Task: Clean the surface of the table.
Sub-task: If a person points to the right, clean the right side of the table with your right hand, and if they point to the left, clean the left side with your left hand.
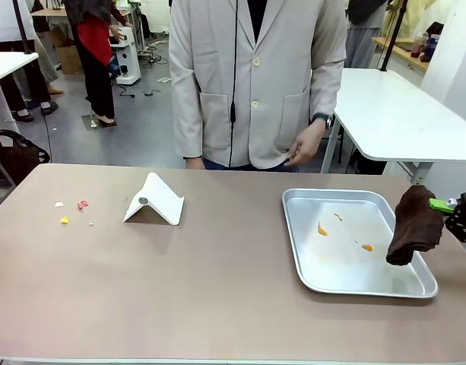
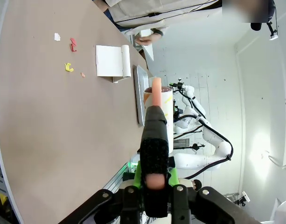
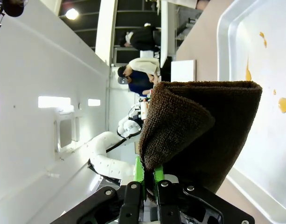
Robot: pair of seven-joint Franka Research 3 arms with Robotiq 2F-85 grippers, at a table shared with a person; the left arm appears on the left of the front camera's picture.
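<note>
Most of the job looks left to do, as we judge it. Our tabletop [image 1: 217, 289] spreads below and ahead of both tools, bare and matte over most of its width. Directly beneath the right tool [image 1: 439, 204] sits a silver tray [image 1: 339, 262], the tool hanging over its outer rim. That tool is clenched on a brown cloth [image 1: 415, 224], which hangs from its pads over the tray's edge; whether its lower end touches the tray we cannot tell. Well away from that tool, across the tabletop, stands a white folded sheet [image 1: 156, 199], pitched like a little tent. The left tool [image 2: 154, 179] is clamped on a peach stick; what it is we cannot tell. Far ahead of that tool, off to one side of the stick, lie a few small pink, yellow and white scraps [image 1: 80, 205], unswept. Also small are the orange smears [image 1: 322, 229] in the tray, below and beside the cloth-holding tool. We reckon the wiping has not reached the scraps yet.
</note>
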